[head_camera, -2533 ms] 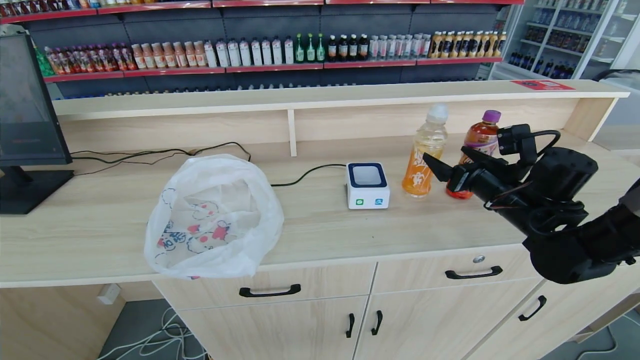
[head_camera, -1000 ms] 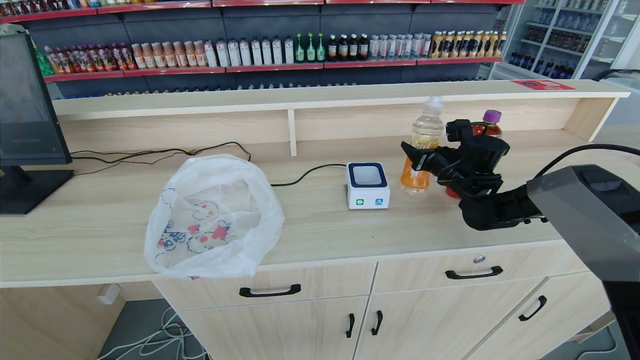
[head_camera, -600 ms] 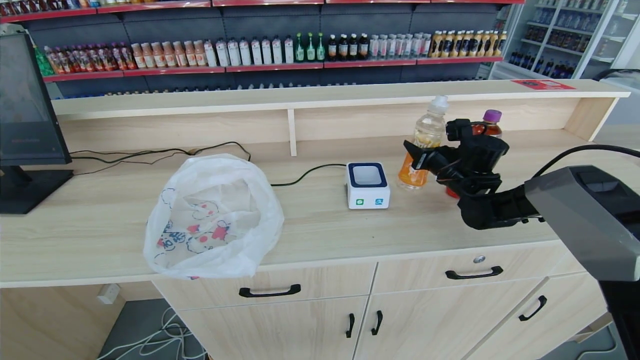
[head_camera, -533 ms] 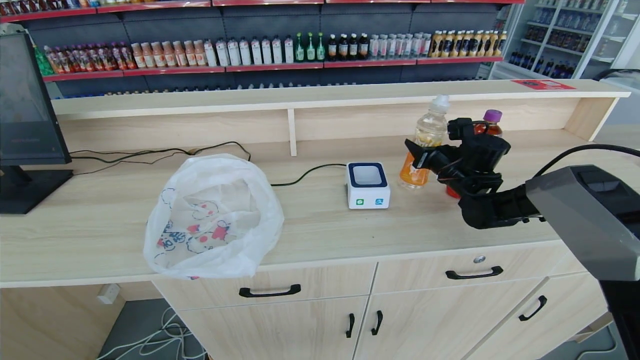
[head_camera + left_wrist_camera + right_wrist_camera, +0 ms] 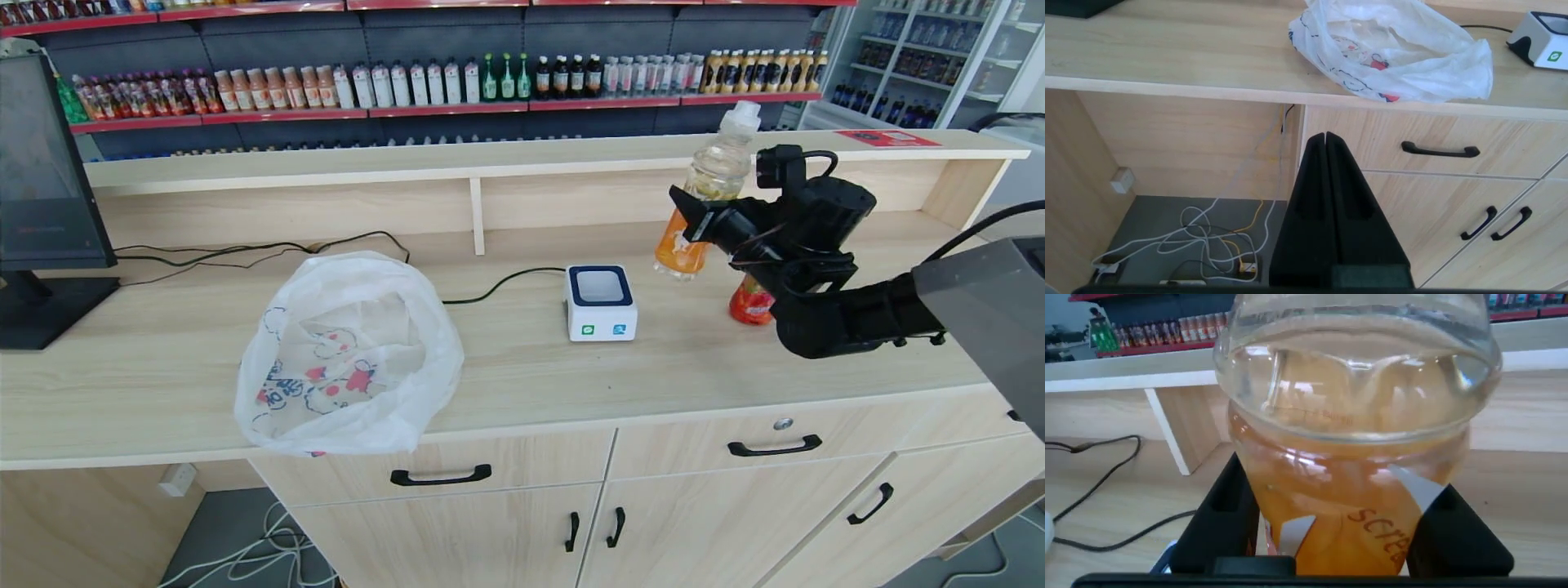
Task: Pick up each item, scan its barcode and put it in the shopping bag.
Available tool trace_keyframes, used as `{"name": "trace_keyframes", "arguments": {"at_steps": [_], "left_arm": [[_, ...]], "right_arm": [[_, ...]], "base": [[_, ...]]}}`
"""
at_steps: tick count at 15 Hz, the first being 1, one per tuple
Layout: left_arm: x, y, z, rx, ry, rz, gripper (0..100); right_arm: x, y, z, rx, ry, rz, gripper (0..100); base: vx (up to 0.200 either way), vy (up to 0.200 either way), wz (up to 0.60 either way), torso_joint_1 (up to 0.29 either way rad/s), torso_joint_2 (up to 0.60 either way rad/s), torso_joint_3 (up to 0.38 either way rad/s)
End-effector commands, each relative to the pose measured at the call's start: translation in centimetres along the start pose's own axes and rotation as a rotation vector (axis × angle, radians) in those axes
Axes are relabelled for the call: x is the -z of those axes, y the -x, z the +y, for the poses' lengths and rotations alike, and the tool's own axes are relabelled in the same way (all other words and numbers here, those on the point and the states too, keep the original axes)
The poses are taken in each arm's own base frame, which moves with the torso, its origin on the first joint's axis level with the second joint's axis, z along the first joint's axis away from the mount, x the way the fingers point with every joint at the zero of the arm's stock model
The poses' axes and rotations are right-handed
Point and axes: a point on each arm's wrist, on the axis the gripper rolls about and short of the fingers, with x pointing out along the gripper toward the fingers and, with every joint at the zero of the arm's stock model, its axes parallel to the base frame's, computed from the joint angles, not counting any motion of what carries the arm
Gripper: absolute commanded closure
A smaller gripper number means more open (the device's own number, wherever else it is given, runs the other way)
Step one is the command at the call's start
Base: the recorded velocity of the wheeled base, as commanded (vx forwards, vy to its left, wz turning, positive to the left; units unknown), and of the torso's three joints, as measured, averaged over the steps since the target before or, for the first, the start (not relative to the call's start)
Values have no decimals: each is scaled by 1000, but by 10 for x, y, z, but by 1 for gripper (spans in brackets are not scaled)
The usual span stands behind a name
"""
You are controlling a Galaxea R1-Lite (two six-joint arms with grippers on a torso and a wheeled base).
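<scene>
Shopping bag (image 5: 351,351) slumped open, left on counter (image 5: 522,367). Left gripper (image 5: 1327,143) closed, empty. Scanner (image 5: 600,302) mid-counter. Orange drink bottle (image 5: 717,167) held clear of the counter right of scanner, tilted, right gripper (image 5: 698,219) clamped on its labelled lower body. Mostly full, so probably heavy. Smooth plastic, likely slippery. Mid-body hold looks right.

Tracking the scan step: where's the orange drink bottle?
The orange drink bottle is held tilted in the right gripper above the counter, right of the scanner in head view.
</scene>
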Motion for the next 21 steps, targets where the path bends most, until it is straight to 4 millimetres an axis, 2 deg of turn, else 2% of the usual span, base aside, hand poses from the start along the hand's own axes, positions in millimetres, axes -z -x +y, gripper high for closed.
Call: {"name": "trace_keyframes", "arguments": {"at_steps": [1, 3, 6, 9, 10, 13, 15, 21], "left_arm": [[0, 0, 0, 0, 0, 1, 100], [0, 0, 0, 0, 0, 1, 100], [0, 0, 0, 0, 0, 1, 100], [0, 0, 0, 0, 0, 1, 100], [0, 0, 0, 0, 0, 1, 100], [0, 0, 0, 0, 0, 1, 100], [0, 0, 0, 0, 0, 1, 100], [0, 0, 0, 0, 0, 1, 100]], "right_arm": [[-56, 32, 25, -27, 2, -68, 100], [-73, 62, 41, -45, 14, -75, 100], [-91, 127, 70, -97, 28, -51, 100], [-96, 187, 76, -115, 92, -10, 100], [-97, 199, 78, -119, 100, -5, 100], [-86, 256, 81, -118, 88, 83, 100], [-82, 276, 86, -161, 69, 100, 100], [-80, 281, 108, -281, -29, 119, 100]], "base": [[0, 0, 0, 0, 0, 0], [0, 0, 0, 0, 0, 0], [0, 0, 0, 0, 0, 0], [0, 0, 0, 0, 0, 0], [0, 0, 0, 0, 0, 0], [0, 0, 0, 0, 0, 0], [0, 0, 0, 0, 0, 0], [0, 0, 0, 0, 0, 0]]}}
